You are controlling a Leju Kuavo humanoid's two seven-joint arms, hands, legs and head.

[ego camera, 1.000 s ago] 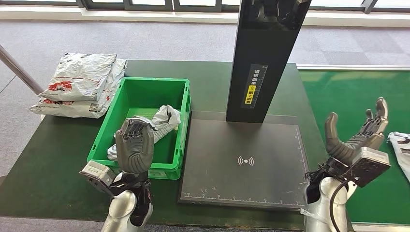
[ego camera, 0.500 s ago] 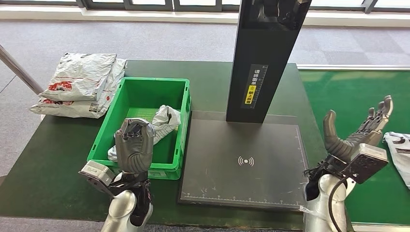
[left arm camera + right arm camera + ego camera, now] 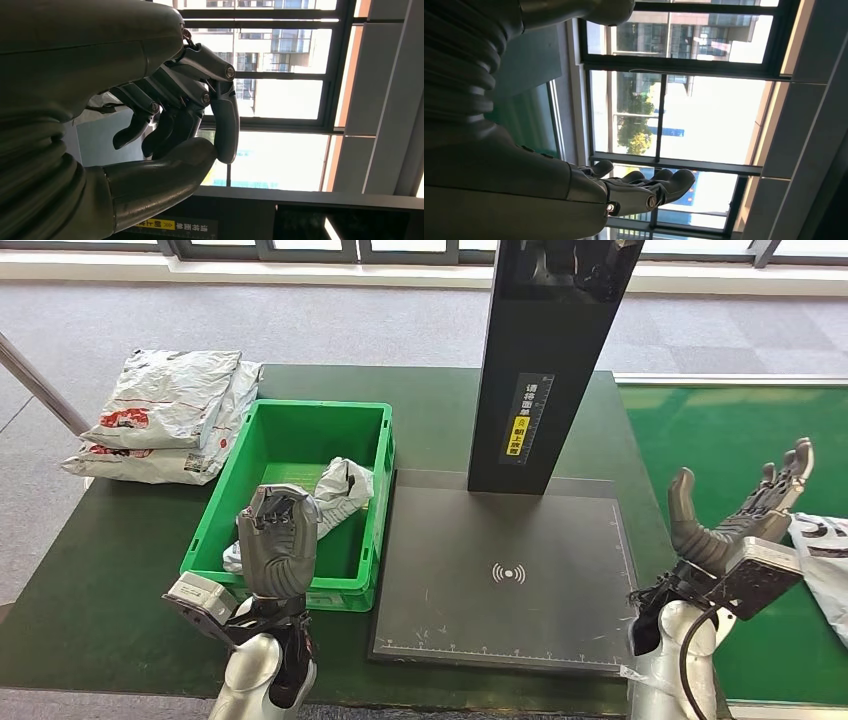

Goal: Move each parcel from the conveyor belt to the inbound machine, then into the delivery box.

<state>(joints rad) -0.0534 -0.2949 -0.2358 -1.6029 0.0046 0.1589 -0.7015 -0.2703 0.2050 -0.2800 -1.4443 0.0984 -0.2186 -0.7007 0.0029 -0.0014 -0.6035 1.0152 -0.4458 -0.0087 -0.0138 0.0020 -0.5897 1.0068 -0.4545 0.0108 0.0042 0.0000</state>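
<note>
A white-grey parcel (image 3: 826, 558) lies on the green conveyor belt (image 3: 720, 430) at the right edge, partly cut off. My right hand (image 3: 742, 515) is raised just left of it, palm up, fingers spread and holding nothing; the right wrist view shows these fingers (image 3: 649, 190) stretched against the windows. My left hand (image 3: 277, 543) is upright in front of the green delivery box (image 3: 290, 412) with its fingers curled in on nothing, as the left wrist view (image 3: 175, 115) confirms. A crumpled parcel (image 3: 341, 490) lies inside the box. The inbound machine's black plate (image 3: 500, 540) is bare.
The machine's tall black column (image 3: 548, 350) rises at the back of the plate. A stack of white parcels (image 3: 165, 415) lies on the dark table (image 3: 100, 570) left of the box. Grey carpet floor and windows lie beyond.
The parcel on the belt has slid in closer to my right hand. My right hand stayed almost in place. My left hand's fingers curled in a little more.
</note>
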